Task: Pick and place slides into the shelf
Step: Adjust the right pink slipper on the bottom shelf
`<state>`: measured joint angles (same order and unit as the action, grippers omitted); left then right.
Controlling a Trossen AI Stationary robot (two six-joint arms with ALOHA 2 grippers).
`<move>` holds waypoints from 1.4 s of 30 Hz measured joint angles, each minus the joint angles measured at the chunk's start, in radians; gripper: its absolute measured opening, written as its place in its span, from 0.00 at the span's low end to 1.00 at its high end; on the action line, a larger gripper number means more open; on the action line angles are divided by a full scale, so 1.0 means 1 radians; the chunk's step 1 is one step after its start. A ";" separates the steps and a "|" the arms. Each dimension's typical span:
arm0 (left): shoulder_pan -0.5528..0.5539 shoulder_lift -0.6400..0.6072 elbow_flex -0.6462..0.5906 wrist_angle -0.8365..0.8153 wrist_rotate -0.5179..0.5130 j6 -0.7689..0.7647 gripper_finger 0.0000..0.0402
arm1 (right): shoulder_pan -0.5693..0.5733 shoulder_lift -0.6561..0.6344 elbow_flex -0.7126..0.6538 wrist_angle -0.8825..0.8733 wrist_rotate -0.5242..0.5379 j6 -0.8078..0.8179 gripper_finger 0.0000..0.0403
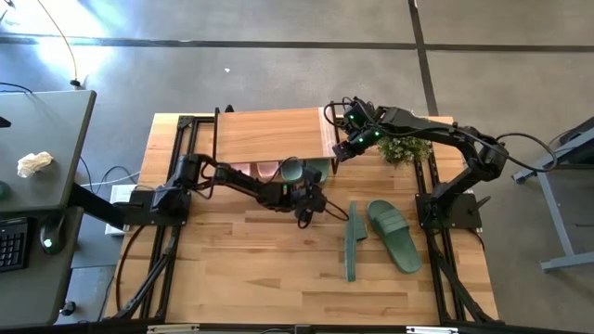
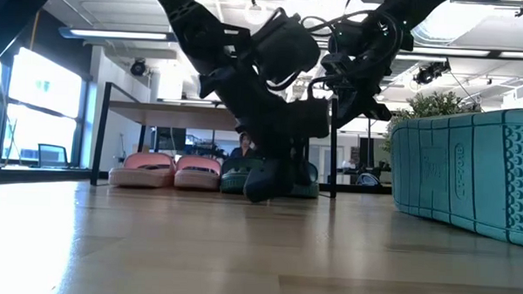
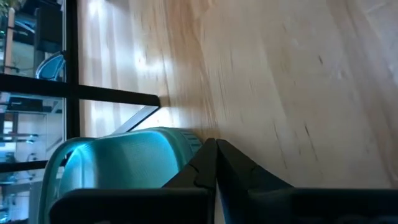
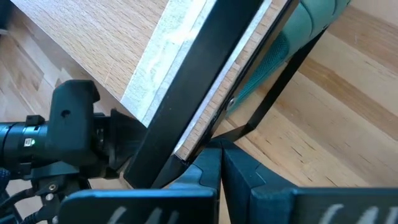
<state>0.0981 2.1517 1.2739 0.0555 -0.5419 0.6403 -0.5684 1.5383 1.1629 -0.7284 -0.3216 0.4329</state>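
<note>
1. Left gripper (image 1: 311, 195), fingers pressed together, touches a green slide (image 3: 118, 158) at the shelf (image 1: 269, 134) edge.
2. Right gripper (image 1: 340, 151) (also closed) sits at the shelf's corner.
3. Two green slides (image 1: 393, 234) lie apart on the table (image 1: 241, 269).

Bright daylight glares on the table (image 3: 261, 74); low-view foreground blurred.

Grey concrete floor (image 1: 278, 23), dark desk (image 1: 46, 139) with keyboard (image 1: 11, 243), bright windows (image 2: 36, 104), ceiling strip lights (image 2: 473, 80)
</note>
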 joint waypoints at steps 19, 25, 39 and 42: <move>0.026 0.005 -0.003 0.029 -0.027 -0.013 0.00 | 0.000 0.000 0.000 0.002 0.000 -0.004 0.00; 0.040 0.007 -0.003 0.064 -0.037 -0.016 0.00 | 0.000 0.000 0.000 0.005 0.000 -0.007 0.00; 0.050 0.008 -0.003 0.069 -0.079 -0.037 0.00 | 0.000 0.000 0.000 0.007 0.001 -0.004 0.00; 0.050 0.008 -0.003 0.070 -0.095 -0.049 0.00 | 0.000 0.000 0.000 0.007 0.001 -0.004 0.00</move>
<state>0.1486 2.1593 1.2705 0.1255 -0.6369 0.5913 -0.5682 1.5383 1.1629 -0.7212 -0.3206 0.4286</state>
